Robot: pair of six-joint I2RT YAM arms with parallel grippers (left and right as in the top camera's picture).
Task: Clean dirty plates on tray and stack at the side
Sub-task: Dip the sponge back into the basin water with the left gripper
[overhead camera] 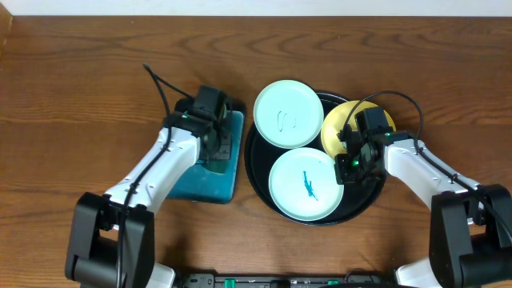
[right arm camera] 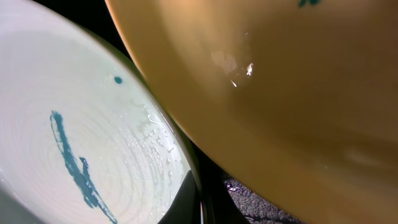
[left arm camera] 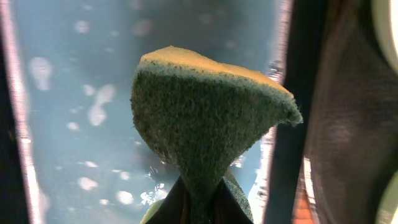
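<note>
The black tray (overhead camera: 254, 168) holds three plates. A pale mint plate (overhead camera: 286, 114) with a faint scribble lies at its back left. A yellow plate (overhead camera: 340, 126) lies at the back right, also in the right wrist view (right arm camera: 280, 93). A mint plate (overhead camera: 300, 192) with a teal mark lies at the front, also in the right wrist view (right arm camera: 74, 124). My right gripper (overhead camera: 350, 166) (right arm camera: 199, 208) is shut on the right rim of this front mint plate. My left gripper (overhead camera: 216, 138) (left arm camera: 199, 208) is shut on a green and yellow sponge (left arm camera: 205, 118) over the teal tray.
The rectangular teal tray (overhead camera: 210, 186) (left arm camera: 74, 93) stands left of the black tray and has water drops on it. Brown wooden table (overhead camera: 80, 96) lies all around. The black tray's floor (right arm camera: 261, 202) shows between the two plates.
</note>
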